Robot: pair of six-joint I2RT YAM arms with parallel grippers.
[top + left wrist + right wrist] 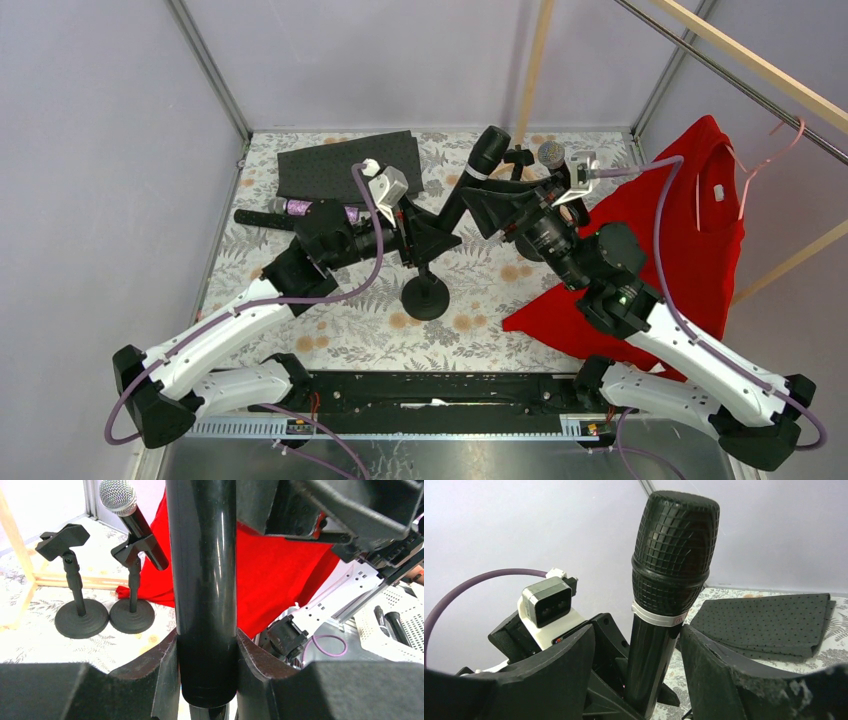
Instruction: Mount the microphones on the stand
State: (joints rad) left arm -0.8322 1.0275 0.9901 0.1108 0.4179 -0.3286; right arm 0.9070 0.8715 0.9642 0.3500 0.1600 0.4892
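A black microphone (473,176) with a black mesh head (674,545) and a white ring leans upright over the middle stand (427,297). My left gripper (428,236) is shut on its lower body (207,630), one finger tight on each side. My right gripper (492,208) stands open around the same body (655,665), with a gap at each finger (724,670). At the back, a grey-headed microphone (131,515) sits in a clip on its stand (132,616), next to an empty stand (81,617). A purple microphone (320,210) and another black one (255,217) lie at the left.
A folded dark grey mat (345,165) lies at the back left. A red shirt (680,240) covers the right side of the flowered table. Wooden slats (535,60) lean at the back and right. Grey walls close in on three sides.
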